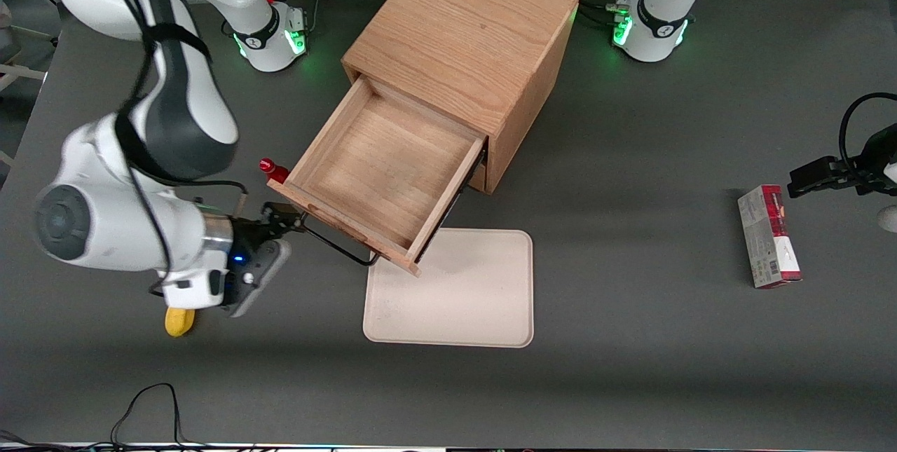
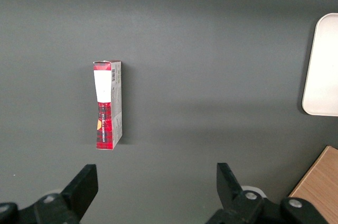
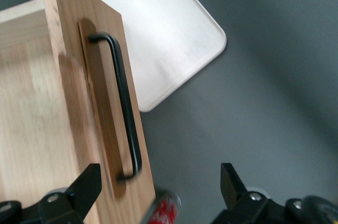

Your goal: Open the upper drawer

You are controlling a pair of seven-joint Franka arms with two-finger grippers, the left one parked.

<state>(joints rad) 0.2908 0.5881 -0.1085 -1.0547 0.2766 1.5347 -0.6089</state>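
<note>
Fingers (image 3: 87,187) of the gripper (image 3: 158,182) stand spread wide, with nothing pinched between them — the wrist camera shows one black tip close to the drawer front and the other over bare grey table (image 1: 631,158). From the front camera the gripper (image 1: 284,217) sits just beside the end of the black handle (image 1: 340,245) that lies toward the working arm's end of the table, at about eight o'clock from the drawer's middle; whether a finger touches the handle cannot be told.

Pulled well out of the oak cabinet (image 1: 462,31), the upper drawer (image 1: 378,168) shows its bare wooden floor to the camera, and its front panel faces roughly seven o'clock. The handle (image 3: 124,108) is a long black wire bar set over a shallow oval recess in the panel.

A cream tray (image 1: 462,298) lies flat on the table at about five o'clock from the drawer — the drawer's nearest corner overhangs its edge. A small red-capped thing (image 1: 273,170) stands just beside the drawer's corner nearest the working arm. A yellow object (image 1: 179,321) peeks out under the arm's wrist. Toward the parked arm's end of the table lies a red and white carton (image 1: 769,236), well apart from the cabinet.
</note>
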